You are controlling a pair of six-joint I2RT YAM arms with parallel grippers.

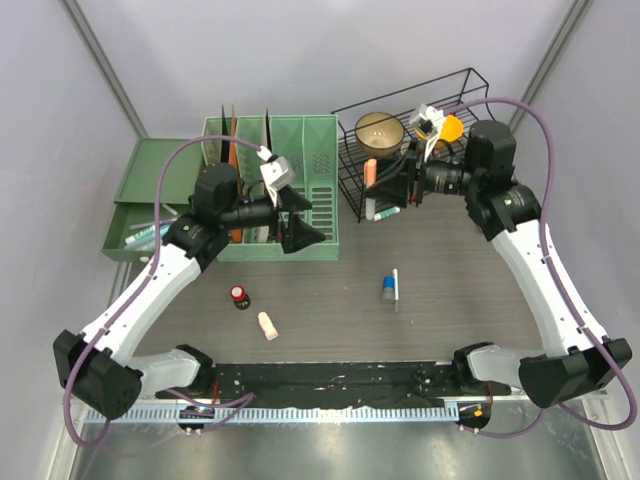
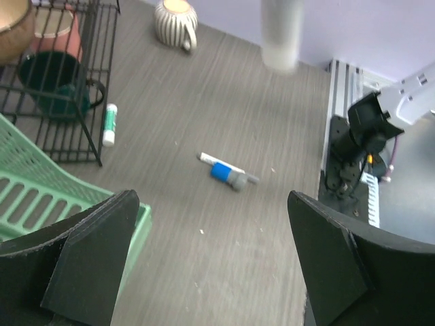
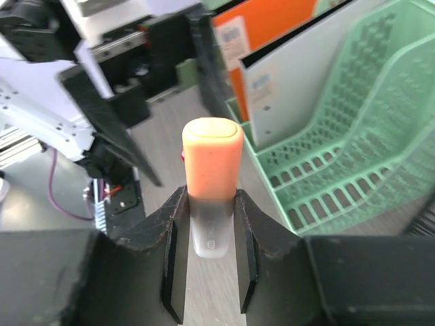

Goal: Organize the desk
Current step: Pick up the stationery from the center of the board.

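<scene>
The desk (image 1: 330, 310) is a dark wood-grain top with a black rail along its near edge. My right gripper (image 1: 387, 186) hovers at the front of the black wire basket (image 1: 352, 170), shut on an orange-capped marker (image 1: 371, 172). In the right wrist view the marker (image 3: 212, 163) stands upright between the fingers (image 3: 175, 217) of that gripper (image 3: 211, 198). My left gripper (image 1: 310, 218) is open beside the green file rack (image 1: 318, 160). In the left wrist view its gripper (image 2: 212, 204) holds nothing, with bare desk (image 2: 204, 272) below.
On the desk lie a blue-and-grey item with a white pen (image 1: 390, 288), a red-capped bottle (image 1: 239, 296) and a cream tube (image 1: 267, 326). A green-white marker (image 2: 109, 124) lies by the basket. A green drawer tray (image 1: 145, 205) sits far left. The basket holds a bowl (image 1: 380, 130).
</scene>
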